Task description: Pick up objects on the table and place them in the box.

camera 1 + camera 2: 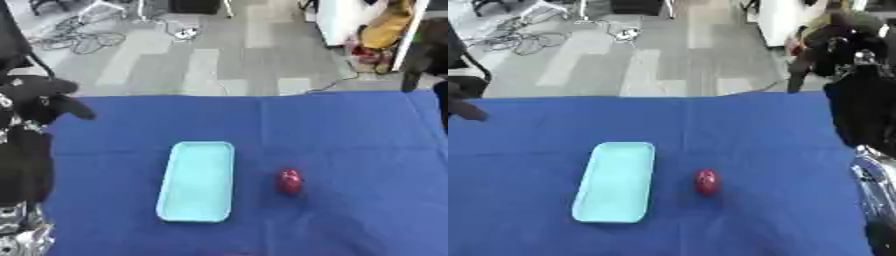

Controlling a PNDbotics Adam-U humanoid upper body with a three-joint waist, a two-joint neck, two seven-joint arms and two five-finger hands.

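Nearest lies the pale blue box [196,181], empty on the blue-covered bench [350,140]. Just right of it a small red object [290,181], possibly a fruit, is left unplaced. Left hand [39,97] and right hand [842,42] are raised at the sides of the view, their fingers indistinct, nothing seen held.

Pale turquoise tray [196,181], long, shallow, rounded corners, empty, lying flat lengthwise on blue cloth. Small red rounded object [290,181] just right of it, apart, resting on cloth.
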